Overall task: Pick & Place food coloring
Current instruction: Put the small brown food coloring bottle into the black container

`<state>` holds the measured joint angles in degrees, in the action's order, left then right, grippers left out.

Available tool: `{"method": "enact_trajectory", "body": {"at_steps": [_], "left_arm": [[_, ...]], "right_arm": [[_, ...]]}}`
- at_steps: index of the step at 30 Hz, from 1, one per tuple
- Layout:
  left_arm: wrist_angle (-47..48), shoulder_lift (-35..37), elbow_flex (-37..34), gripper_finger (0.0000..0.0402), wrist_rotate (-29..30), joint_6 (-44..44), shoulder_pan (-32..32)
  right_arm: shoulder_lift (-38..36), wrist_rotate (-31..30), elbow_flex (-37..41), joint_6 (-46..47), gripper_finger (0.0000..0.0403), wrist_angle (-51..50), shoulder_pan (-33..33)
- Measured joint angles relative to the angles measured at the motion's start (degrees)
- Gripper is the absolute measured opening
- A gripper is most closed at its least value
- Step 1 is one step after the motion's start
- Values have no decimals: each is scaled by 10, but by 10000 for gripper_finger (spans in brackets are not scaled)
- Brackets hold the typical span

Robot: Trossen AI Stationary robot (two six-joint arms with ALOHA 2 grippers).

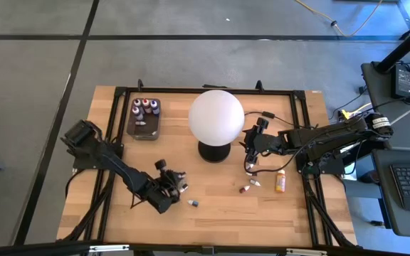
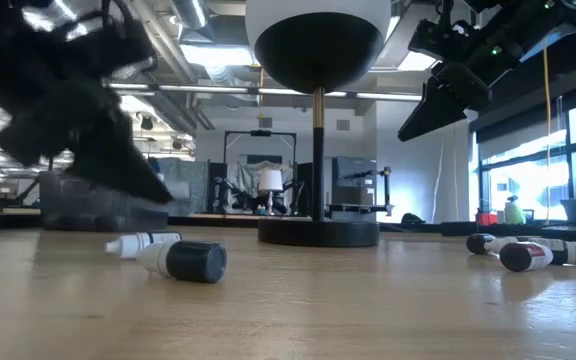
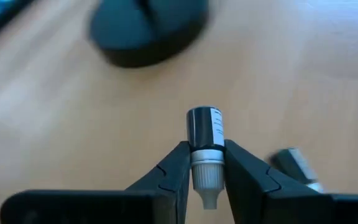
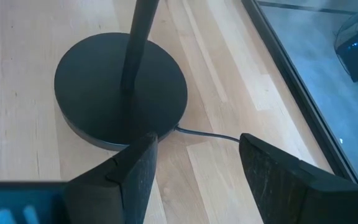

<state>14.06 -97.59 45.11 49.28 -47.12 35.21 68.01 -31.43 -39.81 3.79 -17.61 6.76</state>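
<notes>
My left gripper (image 3: 205, 149) hangs over the table's near middle (image 1: 179, 182) and is shut on a small dark dropper bottle (image 3: 205, 126) with a white cap. One loose bottle (image 1: 192, 203) lies on its side just beside it, also seen in the low view (image 2: 183, 260). Several more small bottles (image 1: 250, 186) and a taller orange bottle (image 1: 280, 180) lie right of the lamp base. Several bottles stand in the dark tray (image 1: 144, 118). My right gripper (image 4: 194, 149) is open, raised beside the lamp base (image 4: 120, 87), touching nothing. My left gripper pinches the dark bottle between its two fingers at the white cap collar (image 3: 207, 159), one finger on each side. The dark body sticks out beyond the fingertips and the cap's tip points back toward the wrist. The bottle looks lifted off the wood.
The big white globe lamp (image 1: 216, 116) stands mid-table on a black round base (image 1: 214, 151), its cord (image 4: 207, 134) trailing right. A black frame rims the table (image 1: 119, 92). Bare wood lies along the near edge (image 1: 233, 220).
</notes>
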Motion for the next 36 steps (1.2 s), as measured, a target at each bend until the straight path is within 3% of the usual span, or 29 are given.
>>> {"method": "enact_trajectory", "body": {"at_steps": [7, 15, 20, 26, 36], "left_arm": [[193, 127, 8, 76, 49, -70, -45], [380, 270, 7, 77, 62, -156, -150], [451, 325, 7, 76, -11, -158, -239], [494, 329, 7, 78, -117, -148, -353], [504, 292, 7, 79, -233, -10, -498]], "right_arm": [[0, 0, 0, 0, 230, 1, 0], [0, 0, 0, 0, 230, 1, 0], [0, 0, 0, 0, 230, 1, 0], [0, 0, 0, 0, 230, 2, 0], [0, 0, 0, 0, 230, 2, 0]]}}
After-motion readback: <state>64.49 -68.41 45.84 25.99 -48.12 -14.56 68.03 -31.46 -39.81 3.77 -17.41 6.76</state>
